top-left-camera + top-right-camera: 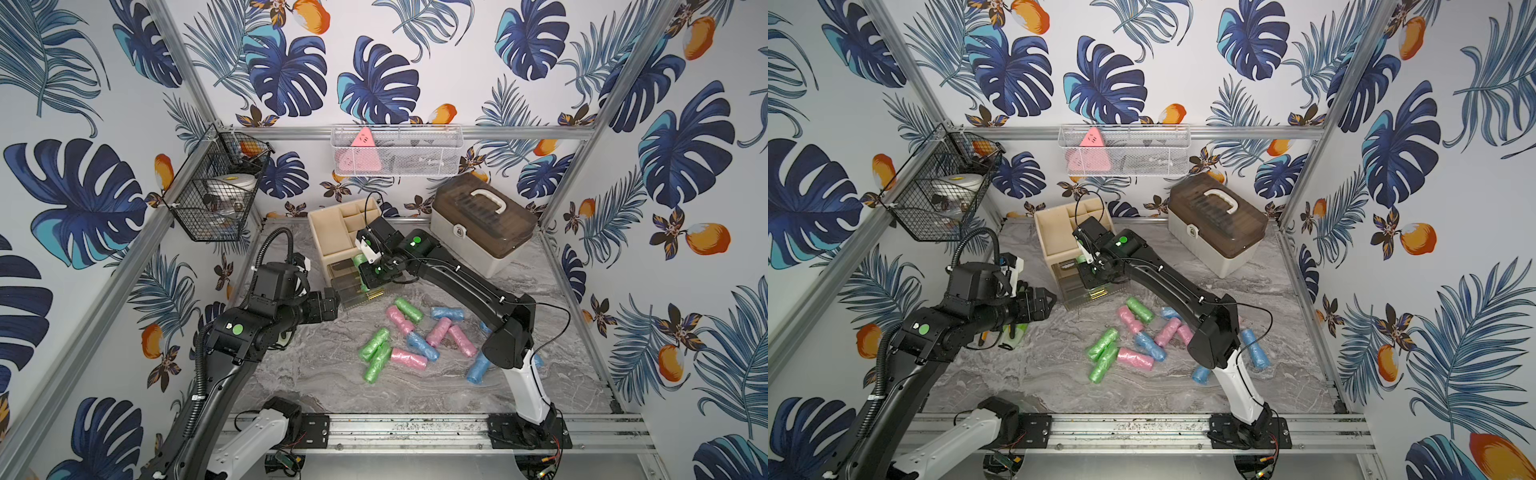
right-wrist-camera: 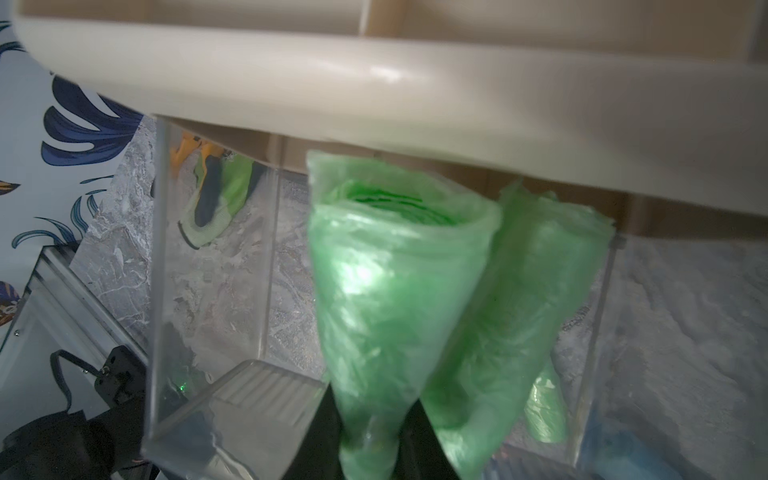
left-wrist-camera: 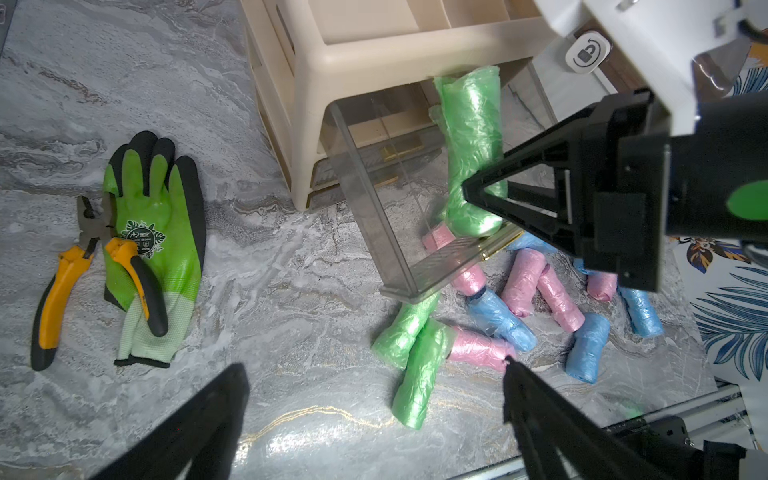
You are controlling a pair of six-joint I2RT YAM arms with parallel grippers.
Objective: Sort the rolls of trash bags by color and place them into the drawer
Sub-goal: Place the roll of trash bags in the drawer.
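While the right arm reaches from its front-right base across the table (image 1: 316, 374), elbow high, the right gripper (image 2: 368, 440) sits at the open drawer (image 3: 374, 199). Its fingers are pinched on one end of a green roll (image 2: 386, 291). The roll is tilted, with its far end up at the organizer (image 1: 332, 232) lip.

Left arm is folded at the left side. The left gripper (image 3: 374, 365) hovers near the drawer front, fingers spread wide, nothing in them.

Table is grey marble, with leaf-print wallpaper (image 1: 291, 75) on all three walls. A black basket (image 1: 195, 216) hangs on the left wall, a white basket (image 1: 436, 166) on the back rail, and a toolbox (image 1: 482, 224) stands back right. Glove (image 3: 153, 232) lies left of the organizer, pliers (image 3: 75, 274) partly on it.

Rolls are crinkly thin plastic in pastel colours. A second roll (image 2: 519, 311), also green, lies in the drawer just beside the held one. The pile (image 1: 409, 359) of green, pink and blue sits mixed on the table in front of the drawer, several touching. Some blue ones are partly hidden behind the right arm.
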